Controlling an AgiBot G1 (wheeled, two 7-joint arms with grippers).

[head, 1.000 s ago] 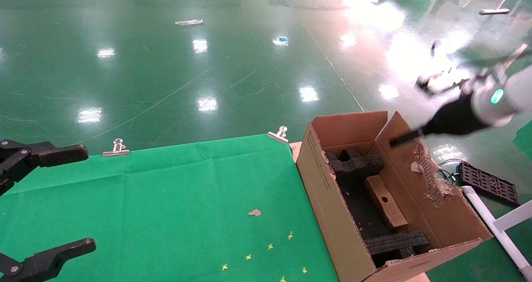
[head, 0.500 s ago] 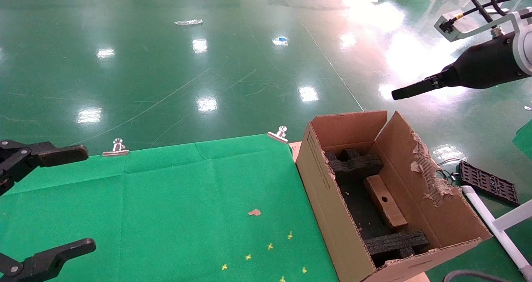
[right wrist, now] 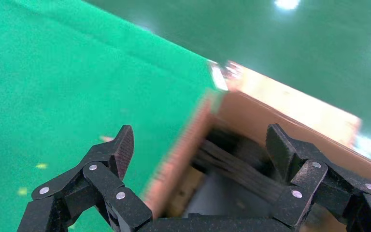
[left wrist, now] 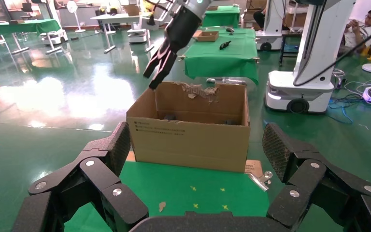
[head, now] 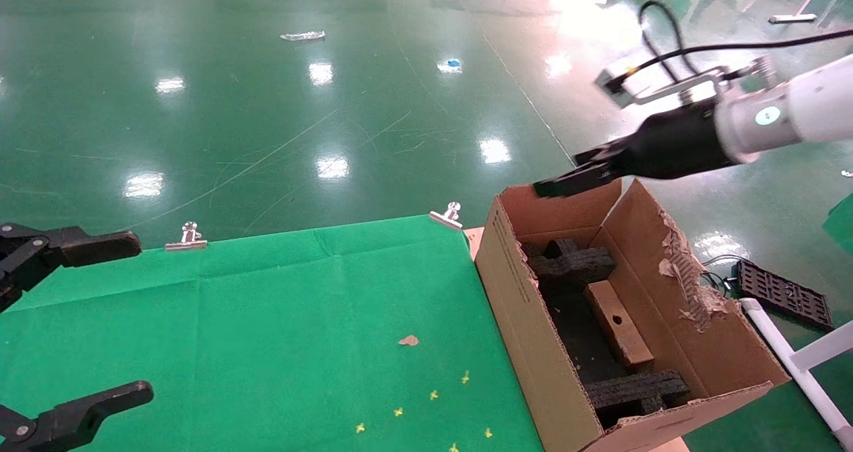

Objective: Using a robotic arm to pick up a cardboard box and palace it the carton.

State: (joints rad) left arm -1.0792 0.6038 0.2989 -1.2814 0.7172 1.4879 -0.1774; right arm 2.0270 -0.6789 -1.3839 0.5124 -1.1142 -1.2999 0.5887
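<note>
The robotic arm [head: 793,115] is the right one; it reaches in from the right side of the head view. Its right gripper [head: 566,182] hangs above the far end of the carton [head: 520,305], close to the top edge of the far wall and not touching it. In the right wrist view its fingers [right wrist: 118,147] stand wide apart and hold nothing; the carton's inside with a black foam insert [right wrist: 232,162] shows between them.

The cardboard box [head: 618,323] lies below and nearer than this gripper, on the carton floor, between the two black foam inserts [head: 573,262], with its round hole facing up. The torn inner wall [head: 686,282] is to the right of it.

The left gripper [left wrist: 198,159] is parked well away on the other side, over the green cloth [head: 266,332], with its fingers also spread apart and empty. From its wrist view the carton stands beyond the cloth edge, and the right gripper [left wrist: 157,72] hangs over the carton's corner.
</note>
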